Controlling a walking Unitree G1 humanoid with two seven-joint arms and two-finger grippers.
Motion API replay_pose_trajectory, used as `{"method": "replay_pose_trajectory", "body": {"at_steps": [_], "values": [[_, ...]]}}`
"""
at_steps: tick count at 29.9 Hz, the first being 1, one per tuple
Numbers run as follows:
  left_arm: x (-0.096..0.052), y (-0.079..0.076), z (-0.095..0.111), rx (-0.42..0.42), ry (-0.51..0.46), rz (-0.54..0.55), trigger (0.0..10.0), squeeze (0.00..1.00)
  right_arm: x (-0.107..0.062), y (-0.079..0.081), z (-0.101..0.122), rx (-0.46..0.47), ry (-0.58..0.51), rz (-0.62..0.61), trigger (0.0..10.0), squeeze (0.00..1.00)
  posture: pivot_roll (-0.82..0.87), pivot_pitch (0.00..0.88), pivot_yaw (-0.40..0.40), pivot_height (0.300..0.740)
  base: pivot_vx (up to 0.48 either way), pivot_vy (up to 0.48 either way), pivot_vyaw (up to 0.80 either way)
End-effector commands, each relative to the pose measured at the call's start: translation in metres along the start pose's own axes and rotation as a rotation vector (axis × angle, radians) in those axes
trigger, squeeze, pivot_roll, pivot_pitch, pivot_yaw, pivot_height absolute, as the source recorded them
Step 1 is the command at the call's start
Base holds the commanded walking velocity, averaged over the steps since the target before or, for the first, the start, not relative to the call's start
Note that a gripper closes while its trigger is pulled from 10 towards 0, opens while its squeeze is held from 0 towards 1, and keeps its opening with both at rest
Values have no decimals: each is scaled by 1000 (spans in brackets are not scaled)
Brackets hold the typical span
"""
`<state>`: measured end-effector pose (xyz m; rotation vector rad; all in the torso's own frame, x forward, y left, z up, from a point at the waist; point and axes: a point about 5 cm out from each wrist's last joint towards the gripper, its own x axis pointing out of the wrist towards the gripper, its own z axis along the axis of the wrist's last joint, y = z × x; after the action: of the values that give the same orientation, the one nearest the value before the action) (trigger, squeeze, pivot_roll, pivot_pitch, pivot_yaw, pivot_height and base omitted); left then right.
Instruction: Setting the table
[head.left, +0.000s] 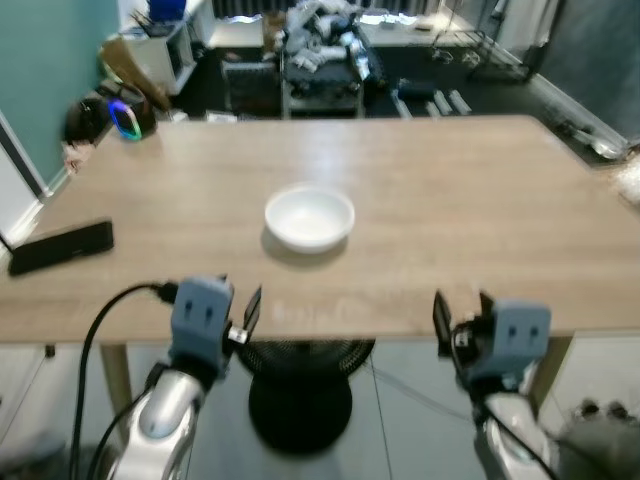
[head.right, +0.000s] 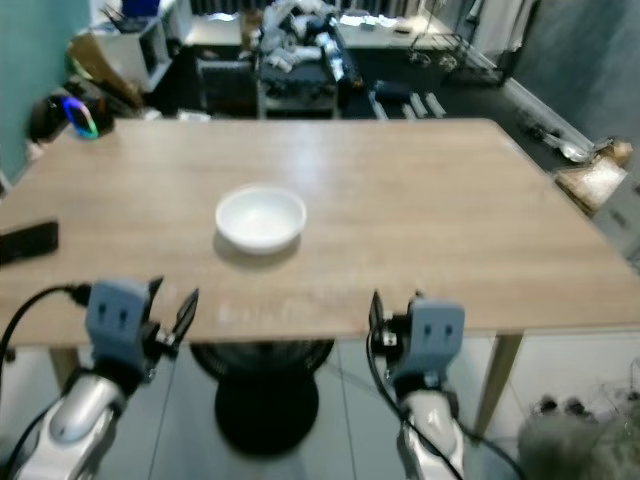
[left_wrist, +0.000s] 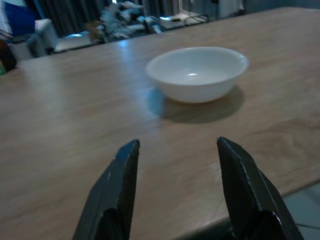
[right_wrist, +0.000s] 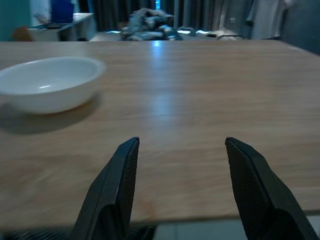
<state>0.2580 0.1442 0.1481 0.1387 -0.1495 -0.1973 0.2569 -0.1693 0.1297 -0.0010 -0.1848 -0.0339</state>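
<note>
A white bowl (head.left: 309, 216) sits empty on the wooden table (head.left: 450, 200), a little left of its middle. My left gripper (head.left: 240, 305) hovers at the table's near edge, short of the bowl (left_wrist: 197, 72), fingers open with nothing between them. My right gripper (head.left: 460, 308) hangs at the same edge further right, also open and empty, with the bowl (right_wrist: 47, 82) off to its left.
A black flat device (head.left: 62, 247) lies near the table's left edge. A headset with coloured lights (head.left: 122, 118) rests at the far left corner. A black round base (head.left: 300, 385) stands on the floor under the table. Cluttered shelves (head.left: 320, 60) stand beyond the far edge.
</note>
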Motion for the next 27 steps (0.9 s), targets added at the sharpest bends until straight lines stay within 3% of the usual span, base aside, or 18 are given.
{"method": "replay_pose_trajectory", "body": {"at_steps": [1,19,27], "values": [[-2,-1,-4,-2,23,2,10000,0,-1,0,-1,-8,8,4,10000,0,-30,0,62,740,-315,0,0],[-1,-1,-4,-4,21,1,10000,0,-1,0,-1,-11,8,3,10000,0,-32,0,61,740,-308,0,0],[-1,-1,-5,-18,35,4,10000,0,-1,0,-1,-9,8,4,10000,0,-32,0,62,740,0,0,0]]}}
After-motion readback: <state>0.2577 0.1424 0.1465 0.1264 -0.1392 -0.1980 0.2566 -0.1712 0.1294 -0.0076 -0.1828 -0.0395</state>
